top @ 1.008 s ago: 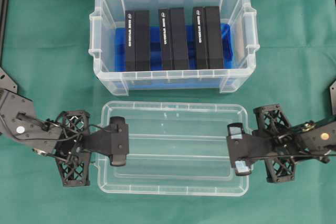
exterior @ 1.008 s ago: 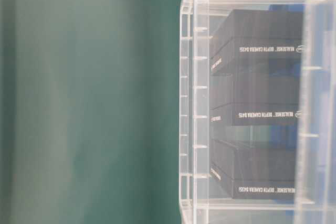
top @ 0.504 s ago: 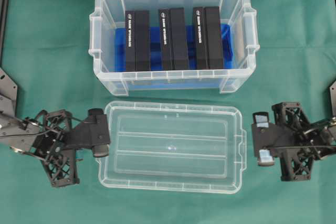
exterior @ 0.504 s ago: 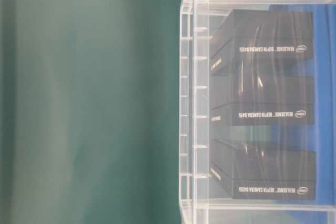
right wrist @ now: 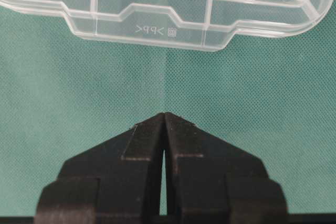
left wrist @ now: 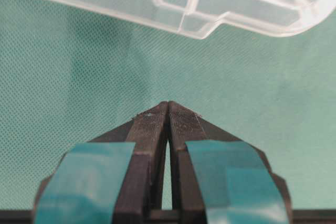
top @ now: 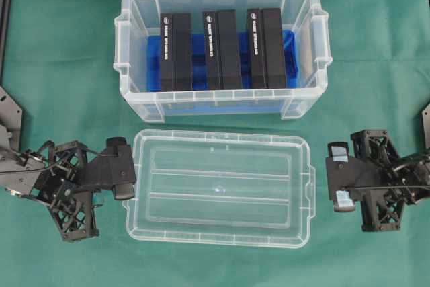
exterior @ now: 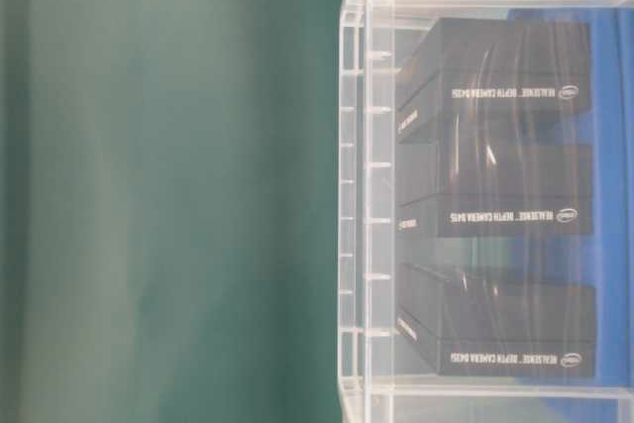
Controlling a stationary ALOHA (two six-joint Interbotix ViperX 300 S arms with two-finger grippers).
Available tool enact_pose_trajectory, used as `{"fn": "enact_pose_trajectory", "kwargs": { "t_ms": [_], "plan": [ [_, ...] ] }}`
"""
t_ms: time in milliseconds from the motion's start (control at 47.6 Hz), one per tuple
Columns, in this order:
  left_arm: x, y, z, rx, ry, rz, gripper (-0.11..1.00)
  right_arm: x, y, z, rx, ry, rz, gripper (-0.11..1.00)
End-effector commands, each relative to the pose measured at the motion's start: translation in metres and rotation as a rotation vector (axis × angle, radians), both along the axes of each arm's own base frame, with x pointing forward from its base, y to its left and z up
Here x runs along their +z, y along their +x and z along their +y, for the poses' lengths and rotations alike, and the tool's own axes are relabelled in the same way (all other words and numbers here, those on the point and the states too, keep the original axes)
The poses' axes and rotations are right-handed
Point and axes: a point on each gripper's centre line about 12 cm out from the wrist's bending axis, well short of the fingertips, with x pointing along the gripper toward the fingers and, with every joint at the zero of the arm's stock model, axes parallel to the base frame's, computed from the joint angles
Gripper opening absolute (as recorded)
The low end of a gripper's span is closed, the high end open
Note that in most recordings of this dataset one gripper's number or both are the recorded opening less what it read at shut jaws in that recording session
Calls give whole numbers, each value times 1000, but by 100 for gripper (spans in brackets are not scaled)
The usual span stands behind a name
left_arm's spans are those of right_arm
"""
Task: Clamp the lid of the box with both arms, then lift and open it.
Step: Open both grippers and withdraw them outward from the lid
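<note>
Two pincers, left (top: 121, 177) and right (top: 340, 181), both pinched shut on nothing, flanking lid (top: 218, 189) lying flat on green table (top: 60, 65) before open box (top: 222, 52), long axis spanning between them, left nearer.

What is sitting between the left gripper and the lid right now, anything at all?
Nothing visible. The left wrist view shows only bare green cloth between the left gripper, its jaws shut, and the lid, which lies flat in front of the box.
</note>
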Motion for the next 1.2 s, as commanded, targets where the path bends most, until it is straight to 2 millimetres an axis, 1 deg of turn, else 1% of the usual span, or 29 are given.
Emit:
{"fn": "enact_pose_trajectory", "kwargs": {
  "t_ms": [0, 231, 357, 609, 798, 903, 987, 1071, 1175],
  "plan": [
    [20, 9, -5, -11, -23, -67, 1, 16, 8, 5, 5, 18, -48, 0],
    [37, 18, -10, -40, -35, -120, 1, 36, 13, 6, -6, 9, -54, 0],
    [51, 25, -13, -68, -34, -153, 1, 57, 17, 9, -10, 10, -74, 0],
    [98, 37, -19, -148, -33, -261, 1, 97, 20, 13, -10, 21, -125, 0],
    [137, 36, -25, -226, -31, -370, 1, 129, 22, 19, 10, 54, -211, 0],
    [151, 36, -26, -243, -36, -410, 1, 141, 22, 23, 31, 58, -249, 0],
    [156, 38, -27, -266, -26, -428, 1, 147, 23, 23, 40, 45, -271, 0],
    [158, 38, -27, -285, -17, -435, 1, 147, 25, 22, 46, 29, -281, 0],
    [161, 39, -27, -292, -14, -446, 1, 153, 26, 20, 55, 12, -310, 0]
  ]
}}
